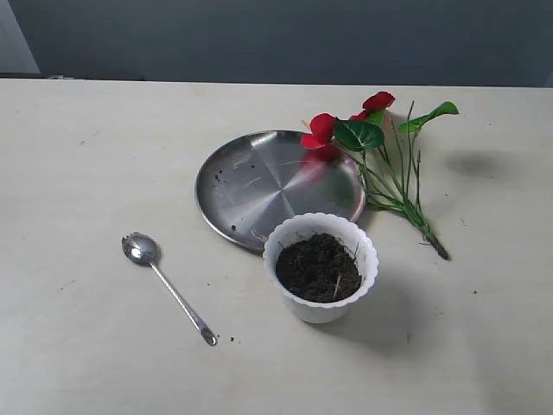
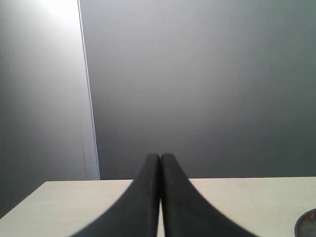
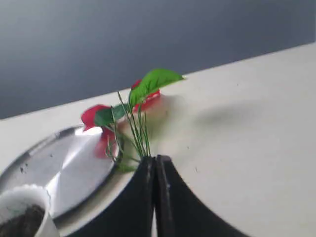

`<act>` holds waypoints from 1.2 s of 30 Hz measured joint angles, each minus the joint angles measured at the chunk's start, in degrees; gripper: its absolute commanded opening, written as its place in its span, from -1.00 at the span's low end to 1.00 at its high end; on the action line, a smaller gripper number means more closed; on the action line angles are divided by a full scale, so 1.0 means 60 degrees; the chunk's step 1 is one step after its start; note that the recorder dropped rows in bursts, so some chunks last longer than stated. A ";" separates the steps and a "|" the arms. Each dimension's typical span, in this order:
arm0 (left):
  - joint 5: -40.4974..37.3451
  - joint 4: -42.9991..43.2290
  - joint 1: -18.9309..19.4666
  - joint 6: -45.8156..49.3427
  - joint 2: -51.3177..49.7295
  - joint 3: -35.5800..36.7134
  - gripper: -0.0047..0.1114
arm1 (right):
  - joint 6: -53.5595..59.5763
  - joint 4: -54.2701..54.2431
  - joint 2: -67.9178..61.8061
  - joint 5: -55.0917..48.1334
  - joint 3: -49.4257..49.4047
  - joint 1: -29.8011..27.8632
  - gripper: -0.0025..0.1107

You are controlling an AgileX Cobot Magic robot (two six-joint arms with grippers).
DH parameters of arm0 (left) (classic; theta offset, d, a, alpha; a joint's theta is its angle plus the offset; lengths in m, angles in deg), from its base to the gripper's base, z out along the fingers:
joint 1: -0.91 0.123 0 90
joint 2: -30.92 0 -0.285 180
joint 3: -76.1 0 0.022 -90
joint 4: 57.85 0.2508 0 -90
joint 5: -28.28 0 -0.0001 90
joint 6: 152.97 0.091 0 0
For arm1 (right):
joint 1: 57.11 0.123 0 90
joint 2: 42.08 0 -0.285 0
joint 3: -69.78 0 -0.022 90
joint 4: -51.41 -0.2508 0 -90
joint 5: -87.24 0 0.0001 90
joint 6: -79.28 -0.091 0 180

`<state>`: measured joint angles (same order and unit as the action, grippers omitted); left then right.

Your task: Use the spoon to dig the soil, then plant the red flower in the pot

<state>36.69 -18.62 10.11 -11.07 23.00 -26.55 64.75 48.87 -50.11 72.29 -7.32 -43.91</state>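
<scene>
The spoon lies flat on the table, out of the left pincer's view; thin, hard, slick metal, it is probably best pinched across its narrow handle. Both pincers are pressed closed and empty. The red flower lies just ahead of the right pincer, light and floppy, its stem bundle likely the firmest hold; the soil-filled pot sits off to one side.

Pot cut by right wrist frame edge; plate plainly showing.
</scene>
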 measured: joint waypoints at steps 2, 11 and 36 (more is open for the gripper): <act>0.0000 0.0000 0.0000 0.0000 0.0000 0.0000 -0.91 | -0.0188 -0.0589 0.0000 0.0777 0.0000 0.0000 -0.97; 0.0000 0.0000 0.0000 0.0000 0.0000 0.0000 -0.91 | -0.0599 -0.4059 0.0000 0.3382 0.0000 0.0000 -0.97; -0.0004 0.0000 0.0000 0.0000 0.0000 0.0000 -0.91 | -0.2777 -0.1389 -0.0218 0.5496 0.0361 0.0000 -0.97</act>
<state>36.66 -18.62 10.11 -11.07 23.00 -26.55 48.09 40.54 -51.42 105.27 -5.15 -43.91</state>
